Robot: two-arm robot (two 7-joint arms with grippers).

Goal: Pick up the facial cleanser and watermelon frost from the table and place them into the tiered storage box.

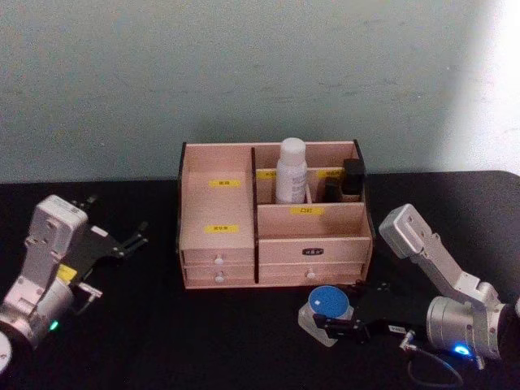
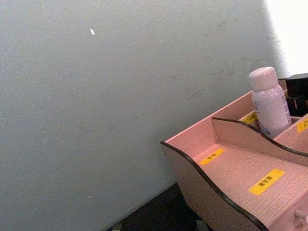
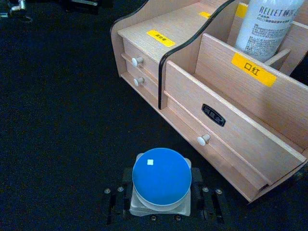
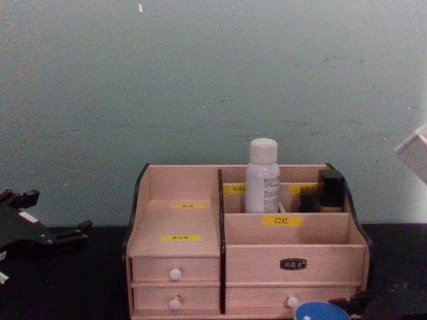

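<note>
The facial cleanser [image 1: 291, 171] [image 4: 262, 177], a tall white bottle, stands upright in a back compartment of the tiered storage box [image 1: 219, 207] [image 4: 175, 200]; it also appears in the wrist views [image 2: 269, 103] [image 3: 267, 26]. The watermelon frost [image 1: 327, 302] [image 3: 161, 178], a squat jar with a blue lid, sits on the black table just in front of the box's right drawers. My right gripper [image 1: 329, 319] [image 3: 161, 204] holds it low, with one finger [image 3: 120, 199] pressed against each side of its base. My left gripper [image 1: 122, 223] [image 4: 47, 223] rests open at the far left.
Dark cosmetic items [image 1: 351, 179] [image 4: 330, 190] fill the box's back right compartment beside the bottle. The left stepped compartments [image 2: 240, 173] and the middle right compartment [image 3: 226, 86] hold nothing. A pale wall stands behind the box. A cable [image 1: 431, 370] loops by my right wrist.
</note>
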